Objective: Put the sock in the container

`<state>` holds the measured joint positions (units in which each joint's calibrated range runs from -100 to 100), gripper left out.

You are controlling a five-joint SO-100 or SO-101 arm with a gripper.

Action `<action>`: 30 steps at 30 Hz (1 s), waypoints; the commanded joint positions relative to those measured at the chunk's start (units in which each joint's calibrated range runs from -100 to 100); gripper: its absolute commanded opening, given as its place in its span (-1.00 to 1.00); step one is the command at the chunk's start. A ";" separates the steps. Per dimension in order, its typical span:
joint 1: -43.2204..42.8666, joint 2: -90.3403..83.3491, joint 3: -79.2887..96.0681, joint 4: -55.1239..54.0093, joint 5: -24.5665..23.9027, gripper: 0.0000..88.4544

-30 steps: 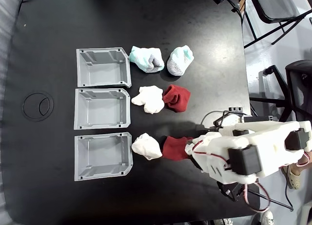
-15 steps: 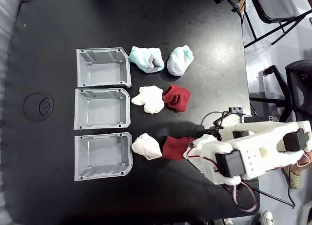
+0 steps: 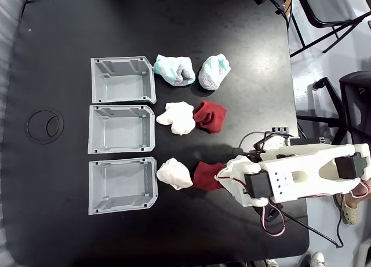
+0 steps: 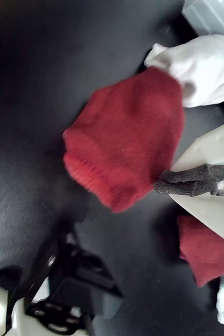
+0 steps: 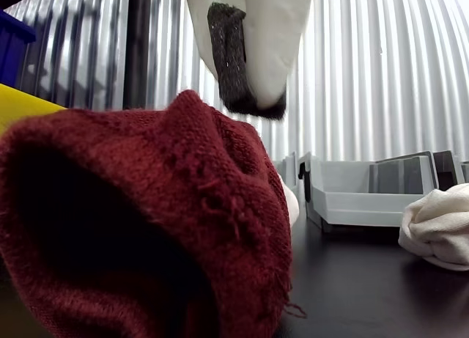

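Note:
The sock (image 3: 204, 175), a wide dark red lump, lies on the black table in the lowest row of the fixed view, beside a white sock (image 3: 174, 174). In the wrist view the sock (image 4: 127, 142) is large in the middle. My gripper (image 4: 191, 181) is shut, its dark foam pads (image 4: 198, 173) pressed together at the sock's right edge with nothing between them. The other view shows a pad (image 5: 233, 59) hanging just above the sock (image 5: 146, 221). Seen from the fixed view, my gripper (image 3: 222, 175) covers the sock's right end. The container (image 3: 122, 186) stands left of the white sock.
Two more grey trays (image 3: 120, 128) (image 3: 123, 80) stand above that container. A smaller dark red sock (image 3: 210, 116) and a white sock (image 3: 177, 117) lie in the middle row, two mint-and-grey socks (image 3: 174, 70) in the top row. Chairs stand off the table's right edge.
The arm's wrist has moved down over the sock's right end. The sock and the other things have not moved.

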<state>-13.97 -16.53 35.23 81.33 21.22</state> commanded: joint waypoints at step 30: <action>-1.34 -0.82 -4.75 -1.14 0.49 -0.89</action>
<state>-14.92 -16.53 32.88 79.81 21.38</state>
